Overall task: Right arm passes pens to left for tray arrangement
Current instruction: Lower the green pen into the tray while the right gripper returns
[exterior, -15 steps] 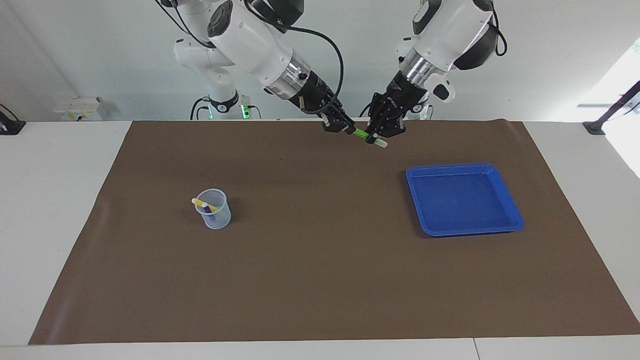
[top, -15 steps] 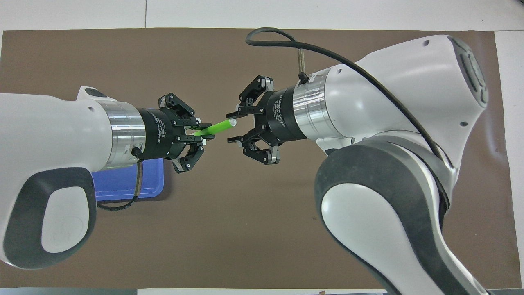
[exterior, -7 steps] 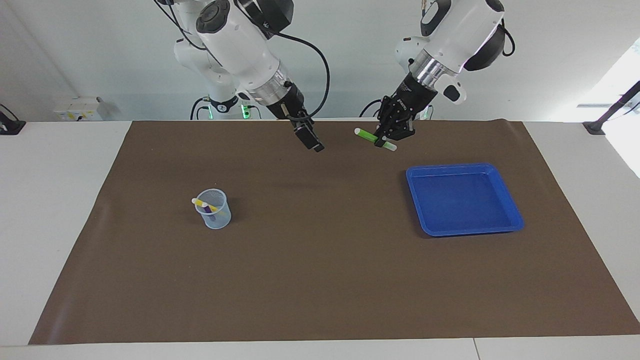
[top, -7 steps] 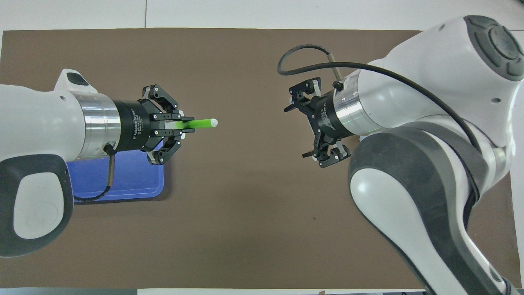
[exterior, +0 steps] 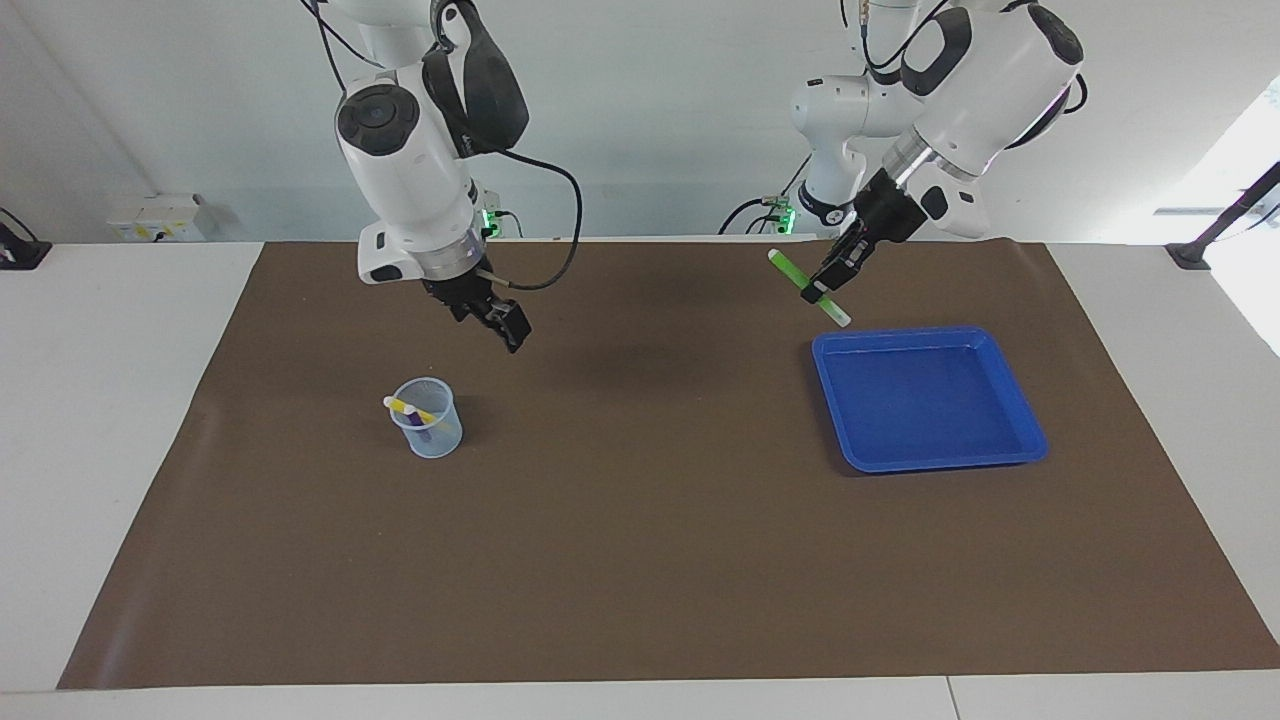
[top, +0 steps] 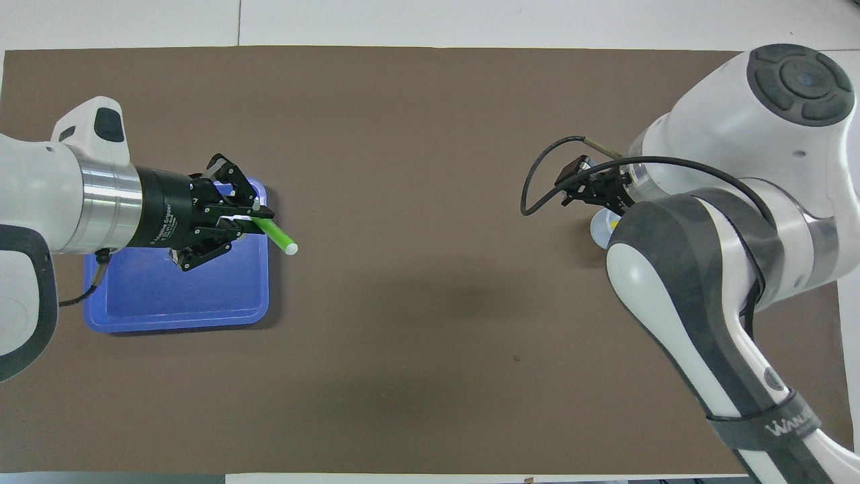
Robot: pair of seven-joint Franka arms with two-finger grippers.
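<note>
Gripping the green pen (exterior: 808,287) above the tray (exterior: 1018,400) to place it, left gripper (exterior: 826,283) is clamped while right gripper (exterior: 510,331), open and empty, hangs near the cup (exterior: 428,420)

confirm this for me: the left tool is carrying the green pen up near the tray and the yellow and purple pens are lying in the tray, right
Not quite. The left tool does carry the green pen near the tray, but the yellow pen and purple pen stand in the cup, as the facing view shows.

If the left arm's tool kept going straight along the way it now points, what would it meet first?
Probably the brown mat: the left tool, shut on the green pen, slants down past the tray's edge nearest the cup. Depth is uncertain; it might land in the blue tray instead.
</note>
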